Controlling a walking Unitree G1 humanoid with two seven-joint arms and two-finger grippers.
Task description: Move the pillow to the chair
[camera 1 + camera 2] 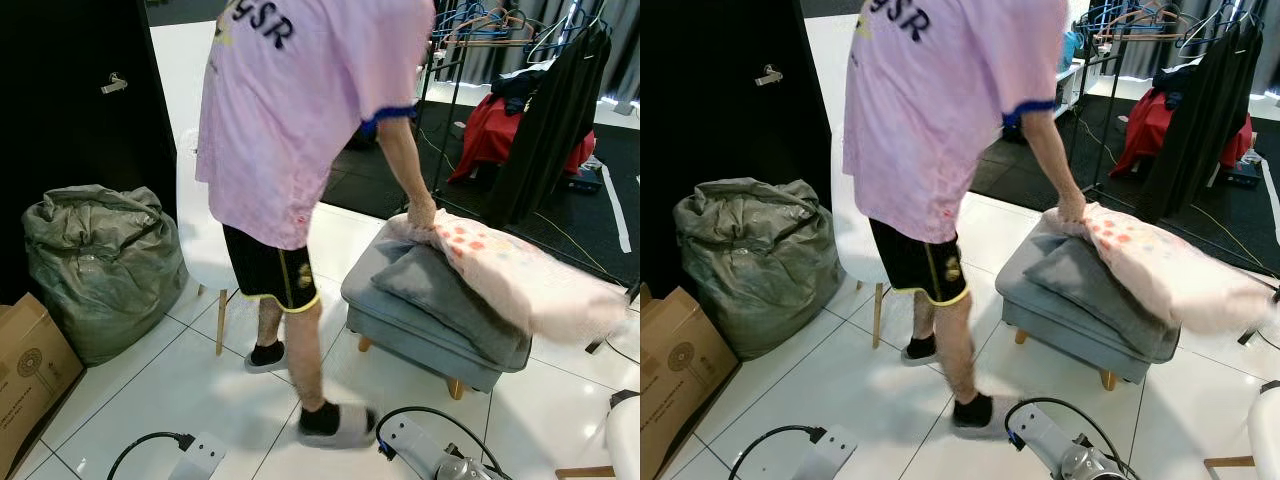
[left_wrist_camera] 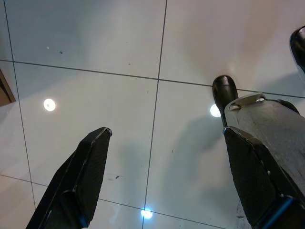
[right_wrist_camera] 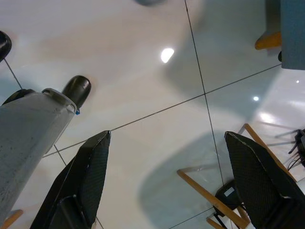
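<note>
A person's hand grips a pink pillow on a grey footstool. A white chair stands behind. Left claw and right claw hang wide open, empty, over floor.

Head stereo forward-down; wrists floorward
</note>
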